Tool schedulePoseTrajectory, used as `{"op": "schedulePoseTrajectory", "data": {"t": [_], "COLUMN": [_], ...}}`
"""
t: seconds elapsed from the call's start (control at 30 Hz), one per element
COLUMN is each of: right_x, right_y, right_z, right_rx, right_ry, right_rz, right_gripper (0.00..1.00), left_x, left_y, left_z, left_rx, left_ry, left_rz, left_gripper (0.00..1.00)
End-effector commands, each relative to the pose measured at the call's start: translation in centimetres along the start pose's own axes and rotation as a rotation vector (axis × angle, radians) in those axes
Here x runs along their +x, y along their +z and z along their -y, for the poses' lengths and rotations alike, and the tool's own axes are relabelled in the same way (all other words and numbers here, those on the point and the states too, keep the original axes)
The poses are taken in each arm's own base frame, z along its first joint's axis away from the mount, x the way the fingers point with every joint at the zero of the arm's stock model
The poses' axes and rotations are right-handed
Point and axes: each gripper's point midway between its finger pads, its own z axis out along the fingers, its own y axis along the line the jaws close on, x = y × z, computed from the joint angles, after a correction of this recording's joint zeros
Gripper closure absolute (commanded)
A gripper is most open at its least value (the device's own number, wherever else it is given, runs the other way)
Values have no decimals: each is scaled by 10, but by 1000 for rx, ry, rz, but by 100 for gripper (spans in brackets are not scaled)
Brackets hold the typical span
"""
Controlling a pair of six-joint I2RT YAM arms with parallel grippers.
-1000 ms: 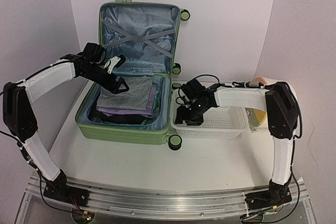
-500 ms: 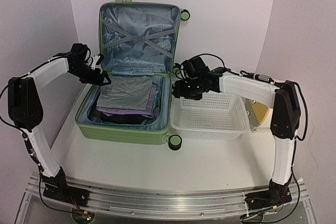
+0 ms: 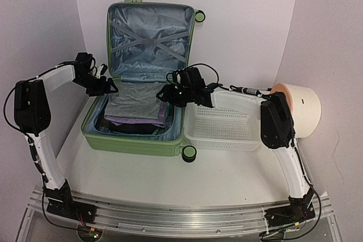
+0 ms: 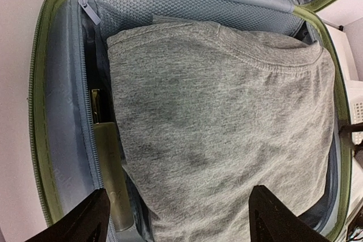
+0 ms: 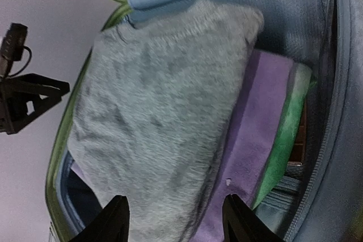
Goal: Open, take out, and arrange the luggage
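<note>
The luggage (image 3: 133, 140) lies open, its lid (image 3: 150, 38) standing upright with crossed straps on the grey-blue lining. A folded grey shirt (image 3: 136, 100) tops the stack of clothes in its base, over a purple garment (image 5: 258, 117) and a green one (image 5: 289, 123). My left gripper (image 3: 106, 88) hovers at the case's left rim, open, with the grey shirt (image 4: 221, 117) below its fingers (image 4: 85, 222). My right gripper (image 3: 164, 96) hangs open over the stack's right side; its fingers (image 5: 244, 219) span the edge of the grey shirt (image 5: 153, 106) and the purple garment. Neither holds anything.
A white mesh basket (image 3: 227, 128) stands right of the suitcase, touching its side. A cream cylinder (image 3: 298, 109) sits at the far right behind the right arm. The suitcase's green rim (image 4: 42, 111) and zipper run along the left gripper's side. White walls close in around the table.
My right gripper left the basket and swung left over the suitcase's clothes. My left gripper drew back from over the clothes to the case's left rim and narrowed a little. The cream cylinder now shows.
</note>
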Motion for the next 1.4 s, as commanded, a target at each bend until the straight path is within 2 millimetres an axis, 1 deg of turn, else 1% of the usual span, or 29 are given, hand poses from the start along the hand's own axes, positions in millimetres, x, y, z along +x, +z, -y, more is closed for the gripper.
{"op": "schedulePoseTrajectory", "data": {"t": [0.0,0.13,0.2,0.27,0.33,0.4,0.5,0.6,0.7,0.73,0.8,0.83,0.87,0.93,1.0,1.07,1.13,1.23,1.27,1.37], "right_x": [-7,-1,4,10,13,17,21,23,22,22,23,23,20,17,14,15,12,5,1,-10], "right_y": [12,24,31,39,45,52,59,61,61,62,64,64,64,63,63,65,65,59,56,45], "right_z": [-17,-13,-10,-5,-5,-2,2,7,9,8,2,-1,-8,-18,-23,-26,-34,-47,-51,-64], "right_rx": [-68,-80,-83,-88,-104,-108,-110,-95,-87,-94,-128,-145,-182,-239,-276,-304,-350,-413,-425,-452], "right_ry": [30,43,56,70,77,89,109,122,125,126,131,136,141,157,171,187,201,209,204,170], "right_rz": [22,10,2,-10,-17,-24,-31,-27,-19,-19,-31,-34,-27,-18,-8,-9,-5,9,19,55], "right_gripper": [45,51,52,53,55,56,55,52,50,51,60,63,65,64,61,61,65,76,81,89], "left_x": [6,13,15,12,9,9,14,15,14,15,13,12,9,3,-4,-13,-18,-22,-22,-22], "left_y": [21,34,39,43,44,47,53,57,58,59,58,56,54,48,41,32,24,15,14,11], "left_z": [-2,-5,-7,-6,-4,-3,-1,-1,3,4,5,6,6,6,5,5,6,9,9,11], "left_rx": [48,60,67,79,93,107,129,139,155,158,160,158,153,136,111,89,74,68,68,73], "left_ry": [-33,-47,-55,-55,-53,-57,-72,-80,-79,-78,-74,-72,-66,-45,-15,11,34,52,55,59], "left_rz": [-14,-34,-39,-33,-21,-17,-36,-44,-43,-44,-42,-38,-29,-7,21,52,71,89,92,95], "left_gripper": [22,24,26,29,33,35,36,37,43,46,57,60,61,56,52,49,46,45,44,44]}}
